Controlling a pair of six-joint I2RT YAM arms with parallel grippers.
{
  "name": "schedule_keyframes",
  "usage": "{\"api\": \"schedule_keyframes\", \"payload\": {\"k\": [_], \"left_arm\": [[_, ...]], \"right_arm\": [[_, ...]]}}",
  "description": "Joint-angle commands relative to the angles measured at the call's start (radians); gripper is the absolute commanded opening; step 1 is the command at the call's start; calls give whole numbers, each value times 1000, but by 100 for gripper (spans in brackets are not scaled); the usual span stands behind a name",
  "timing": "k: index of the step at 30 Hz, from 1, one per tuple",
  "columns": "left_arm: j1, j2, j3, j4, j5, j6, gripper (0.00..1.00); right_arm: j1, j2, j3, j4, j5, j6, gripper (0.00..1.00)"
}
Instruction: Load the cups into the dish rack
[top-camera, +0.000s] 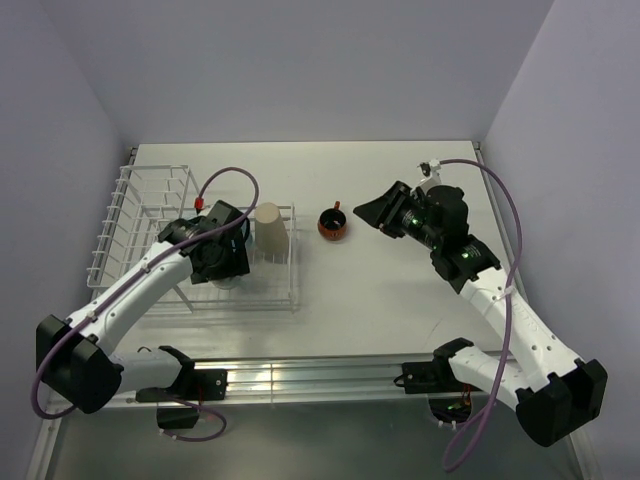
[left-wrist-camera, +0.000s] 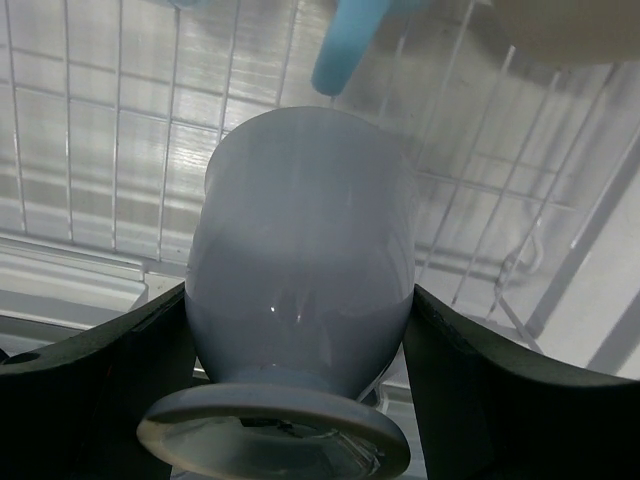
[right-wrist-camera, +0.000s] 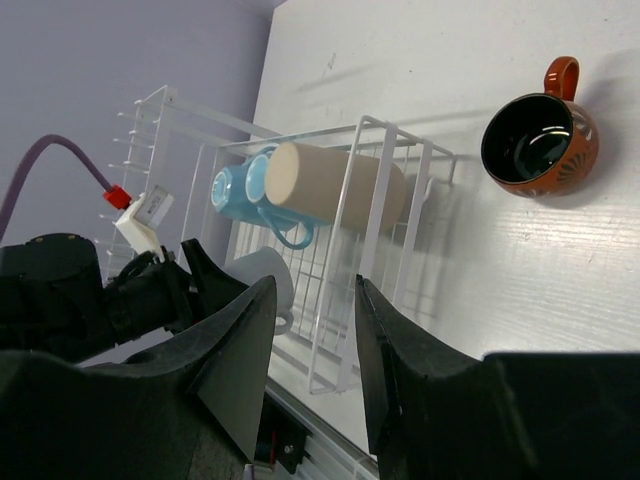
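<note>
My left gripper (top-camera: 226, 266) is over the white wire dish rack (top-camera: 130, 215), shut on a pale blue cup (left-wrist-camera: 305, 260) held base towards the camera, mouth towards the rack floor (left-wrist-camera: 120, 130). A cream cup (top-camera: 270, 228) stands upside down in the rack's right end. Two light blue cups (right-wrist-camera: 235, 190) lie behind it, next to the cream cup (right-wrist-camera: 335, 185). The red-orange cup (top-camera: 332, 224) sits upright on the table right of the rack, as the right wrist view (right-wrist-camera: 540, 140) also shows. My right gripper (top-camera: 372, 212) is open and empty, right of that cup and above the table.
The rack's taller, raised section (top-camera: 150, 190) stands at the far left near the left wall. A blue cup handle (left-wrist-camera: 345, 45) hangs just beyond the held cup. A metal rail (top-camera: 300, 378) runs along the near table edge between the arm bases.
</note>
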Motion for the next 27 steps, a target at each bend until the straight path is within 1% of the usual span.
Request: {"api": "schedule_keyframes", "payload": {"k": [1,4,10,17,27], "left_arm": [[8,27,21,9,-82,-62,0],[15,37,15,-8,-108,-92,0],[44,36,-11,19,-101,-116,0],[79,45,-52,67,-59,-112,0],[116,39,-89,102,-41,-110,1]], "right_arm": [[-4,5,-12,56,1,-11,45],[-4,9,-18,59,0,-10,45],[-4,17,-26,68,-3,-10,45],[-4,21,-31,71,-5,-13,45],[-4,31,-38,76,-6,-16,45]]}}
